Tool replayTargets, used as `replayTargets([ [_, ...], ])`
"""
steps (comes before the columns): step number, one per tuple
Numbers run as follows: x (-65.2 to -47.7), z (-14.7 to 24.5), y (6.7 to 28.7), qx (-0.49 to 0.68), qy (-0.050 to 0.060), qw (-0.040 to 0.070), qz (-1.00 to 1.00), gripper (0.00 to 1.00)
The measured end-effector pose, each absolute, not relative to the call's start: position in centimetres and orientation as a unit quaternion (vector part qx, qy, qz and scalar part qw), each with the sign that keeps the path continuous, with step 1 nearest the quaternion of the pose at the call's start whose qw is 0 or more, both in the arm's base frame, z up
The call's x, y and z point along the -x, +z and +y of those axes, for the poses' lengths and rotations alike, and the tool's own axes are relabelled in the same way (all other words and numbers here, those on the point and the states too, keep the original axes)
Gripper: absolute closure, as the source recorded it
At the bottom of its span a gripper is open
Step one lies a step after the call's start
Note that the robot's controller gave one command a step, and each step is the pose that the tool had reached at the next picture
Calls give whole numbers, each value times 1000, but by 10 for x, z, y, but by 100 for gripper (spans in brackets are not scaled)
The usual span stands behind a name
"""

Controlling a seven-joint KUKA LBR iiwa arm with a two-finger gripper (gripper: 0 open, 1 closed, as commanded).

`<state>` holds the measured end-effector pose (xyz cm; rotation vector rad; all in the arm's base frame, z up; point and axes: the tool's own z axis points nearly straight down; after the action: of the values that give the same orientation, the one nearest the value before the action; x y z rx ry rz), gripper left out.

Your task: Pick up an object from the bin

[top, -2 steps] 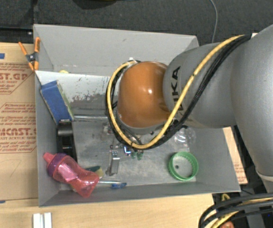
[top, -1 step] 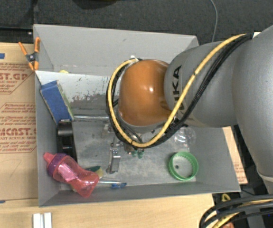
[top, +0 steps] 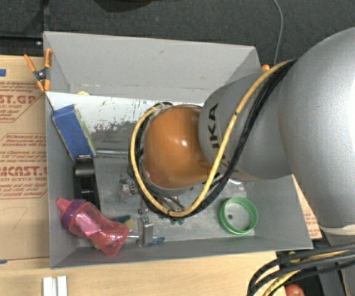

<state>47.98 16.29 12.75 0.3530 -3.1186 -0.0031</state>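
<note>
End effector (top: 144, 226) low at front centre of bin (top: 165, 60), under orange cover (top: 168, 150); its state cannot be told. Pink bottle (top: 91, 224) just left of it; green ring (top: 238, 215) apart, right.

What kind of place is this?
Probably a robotics lab's picking station: a big robot arm reaches into a grey metal bin holding loose odds and ends, like a pink bottle and a green ring.

Box (top: 72, 131) at left of bin (top: 165, 60), bottle (top: 91, 226) front left, ring (top: 238, 216) front right
</note>
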Motion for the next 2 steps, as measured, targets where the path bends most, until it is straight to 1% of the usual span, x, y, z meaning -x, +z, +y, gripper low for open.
replayTargets([
  [1, -480, 164, 117, -121, -1, -1, -993, 0],
  [2, -480, 203, 117, -266, -1, -1, -964, 0],
])
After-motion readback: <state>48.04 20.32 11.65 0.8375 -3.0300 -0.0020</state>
